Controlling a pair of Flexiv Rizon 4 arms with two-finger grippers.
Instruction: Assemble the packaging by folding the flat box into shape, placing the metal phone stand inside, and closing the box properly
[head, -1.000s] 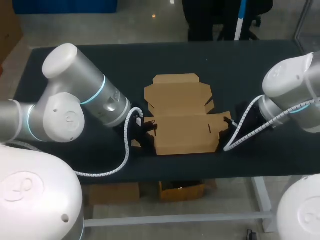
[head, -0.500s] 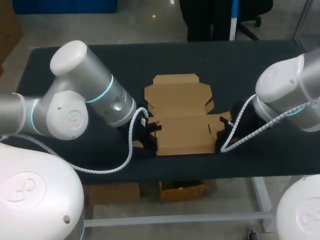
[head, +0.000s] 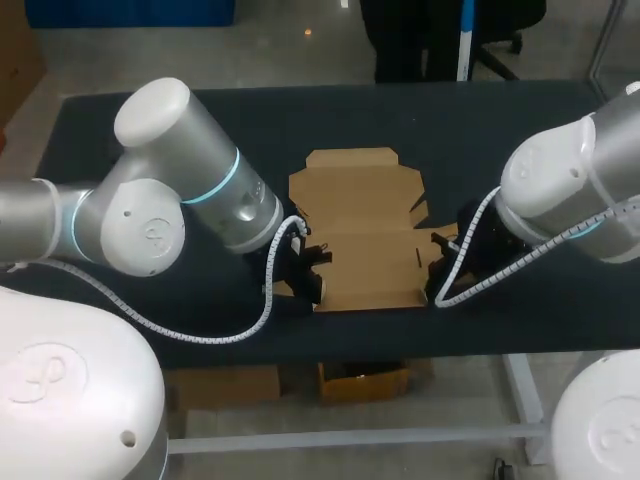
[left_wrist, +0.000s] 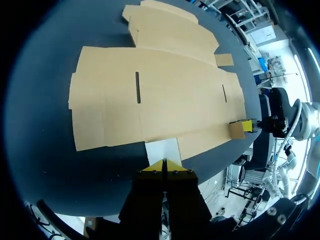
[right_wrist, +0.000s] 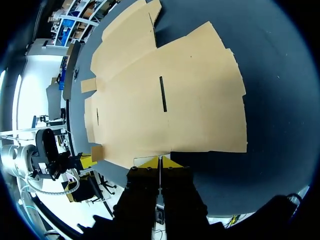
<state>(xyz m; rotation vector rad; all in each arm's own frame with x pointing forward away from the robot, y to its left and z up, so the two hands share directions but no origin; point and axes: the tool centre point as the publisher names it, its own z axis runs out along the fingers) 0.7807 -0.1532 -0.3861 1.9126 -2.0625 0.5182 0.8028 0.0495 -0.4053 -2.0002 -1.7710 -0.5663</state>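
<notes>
The flat brown cardboard box (head: 360, 235) lies unfolded on the black table, its lid panel toward the far side. My left gripper (head: 312, 272) is shut, low at the box's left edge. In the left wrist view its yellow tips (left_wrist: 164, 166) meet right at a small pale side flap (left_wrist: 162, 150). My right gripper (head: 440, 268) is shut at the box's right edge, and its tips (right_wrist: 160, 162) touch the near rim of the box (right_wrist: 165, 110). Each wrist view shows the other gripper beside the opposite small flap (left_wrist: 236, 129). No metal phone stand is in view.
The table's front edge (head: 400, 340) runs close to both grippers. Coiled white cables (head: 265, 300) hang from both wrists beside the box.
Both arms have moved inward toward the box, the left one rightward and the right one leftward, so the grippers now sit at its side edges. Both stay shut.
</notes>
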